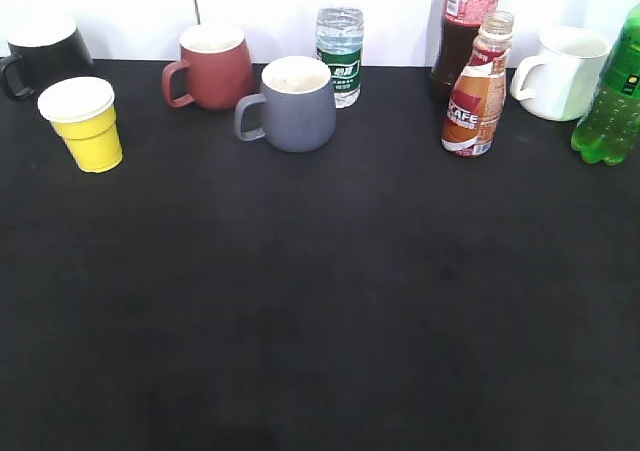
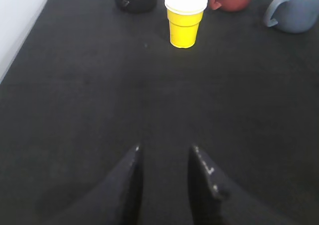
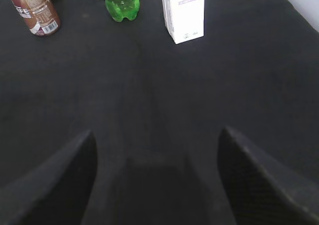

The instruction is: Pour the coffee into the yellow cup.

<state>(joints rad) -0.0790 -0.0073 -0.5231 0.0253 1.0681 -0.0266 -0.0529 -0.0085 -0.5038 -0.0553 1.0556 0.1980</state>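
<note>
Black counter (image 1: pixel 320 321), nothing grasped yet; I'm at the start. Right claw (image 3: pixel 157 175) gapes wide, left claw (image 2: pixel 164 177) sits slightly parted, both empty. Coffee (image 1: pixel 477 86), uncapped, upright right of centre; yellow cup (image 1: pixel 85 123) far left, well apart. Next I'd guess: left claw reaches the yellow cup.

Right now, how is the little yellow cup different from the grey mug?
The yellow cup has no handle; the grey mug has one, on its left in the exterior view. The yellow cup tapers toward its base and looks shorter; the grey mug is rounded and wider. The yellow cup stands far left beside the black mug; the grey mug stands nearer the middle. Both are upright with white insides.
</note>
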